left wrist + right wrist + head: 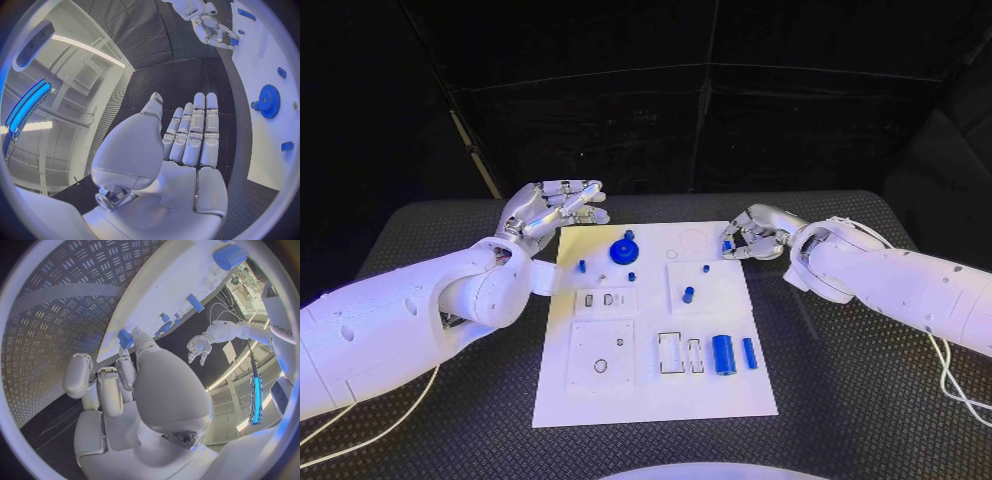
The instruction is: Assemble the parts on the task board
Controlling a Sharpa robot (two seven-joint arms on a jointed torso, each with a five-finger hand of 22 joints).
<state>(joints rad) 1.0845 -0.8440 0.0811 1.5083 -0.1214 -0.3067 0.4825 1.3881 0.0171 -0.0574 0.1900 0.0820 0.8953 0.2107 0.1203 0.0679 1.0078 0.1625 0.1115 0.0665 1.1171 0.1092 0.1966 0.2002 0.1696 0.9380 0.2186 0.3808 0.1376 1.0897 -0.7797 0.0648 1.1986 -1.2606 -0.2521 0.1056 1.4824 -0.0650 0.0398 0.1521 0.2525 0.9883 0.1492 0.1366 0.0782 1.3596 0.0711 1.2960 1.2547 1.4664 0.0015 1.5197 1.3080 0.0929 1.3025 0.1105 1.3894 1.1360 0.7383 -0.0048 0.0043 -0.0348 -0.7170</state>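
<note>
Right wrist view: the right hand [134, 390] apparently pinches a small blue part [125, 338] in its fingers at the task board [653, 385] edge. Left hand [557, 207], fingers spread and released, hovers beside the board's far corner, near the blue gear [625, 250].

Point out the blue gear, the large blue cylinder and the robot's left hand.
blue gear [625, 250], head view, centre of its toothed disc.
large blue cylinder [724, 355], head view, middle of its side.
left hand [557, 207], head view, middle of the hand.
</note>
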